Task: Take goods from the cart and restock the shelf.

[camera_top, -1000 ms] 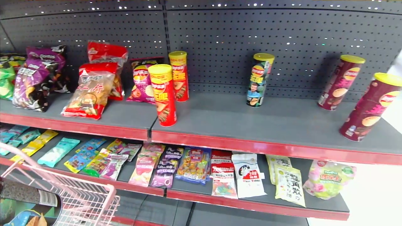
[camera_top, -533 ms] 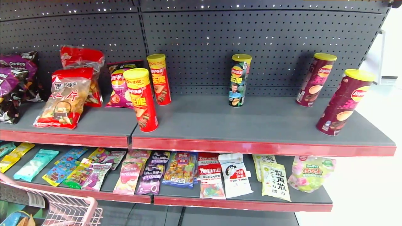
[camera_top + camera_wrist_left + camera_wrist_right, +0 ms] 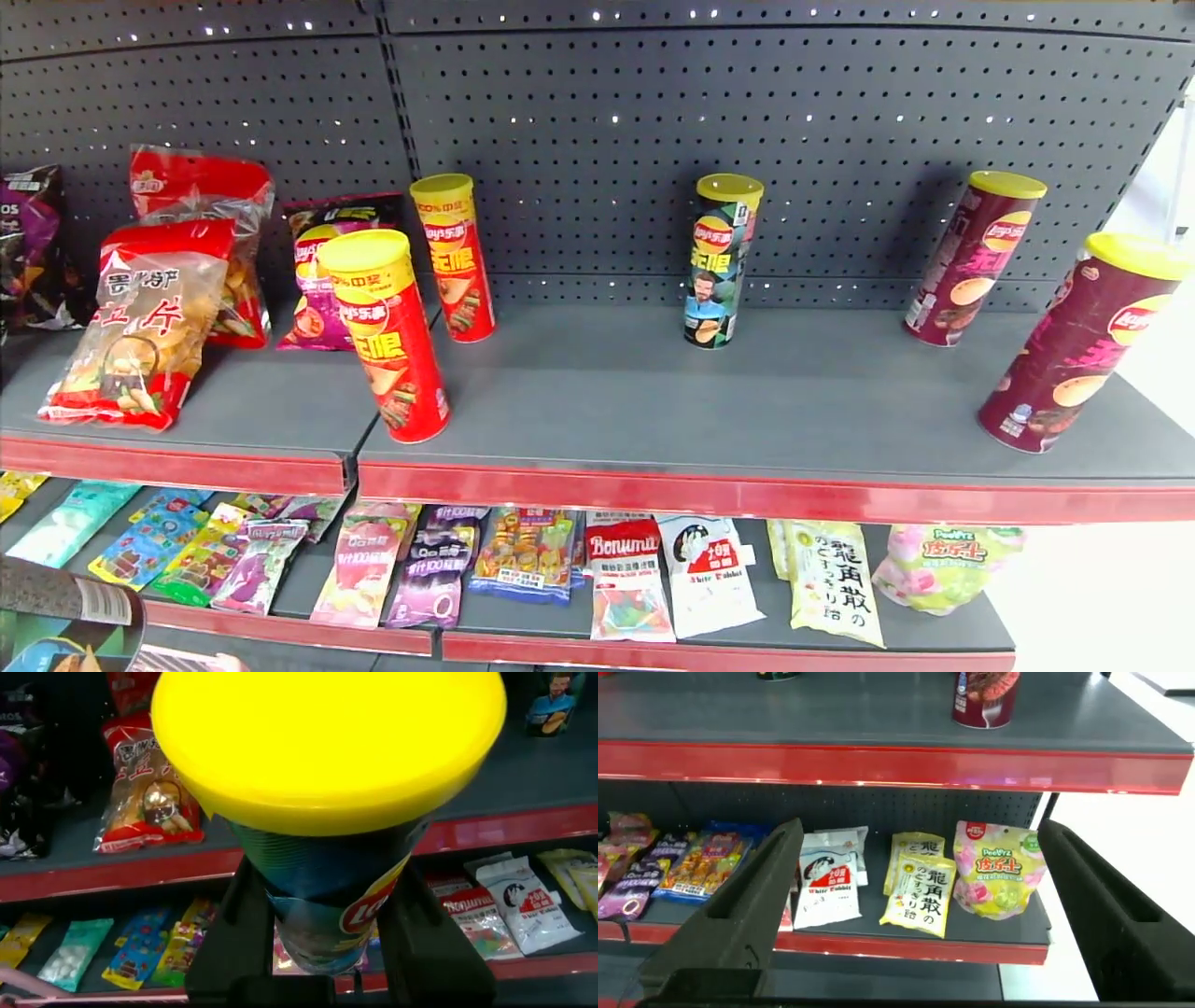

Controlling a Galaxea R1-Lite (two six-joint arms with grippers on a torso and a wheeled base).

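A dark green chip can with a yellow lid (image 3: 327, 756) stands upright in my left gripper (image 3: 327, 929), whose fingers (image 3: 234, 929) are shut on its body. In the head view the same can (image 3: 65, 621) lies at the lower left corner, beside a pink sliver of the cart (image 3: 187, 661). A matching dark green can (image 3: 719, 261) stands at the back of the upper shelf (image 3: 747, 411). My right gripper (image 3: 924, 910) hangs open in front of the lower shelf (image 3: 906, 945), with nothing between its fingers.
Two red cans (image 3: 387, 336) stand left of the bare middle of the upper shelf, two maroon cans (image 3: 1083, 345) at its right end. Snack bags (image 3: 140, 327) fill its left part. Small packets (image 3: 621, 579) line the lower shelf.
The head camera has swung, so the shelf picture shifted left and down and the pink cart has almost left the frame. The held can stays at the lower left corner.
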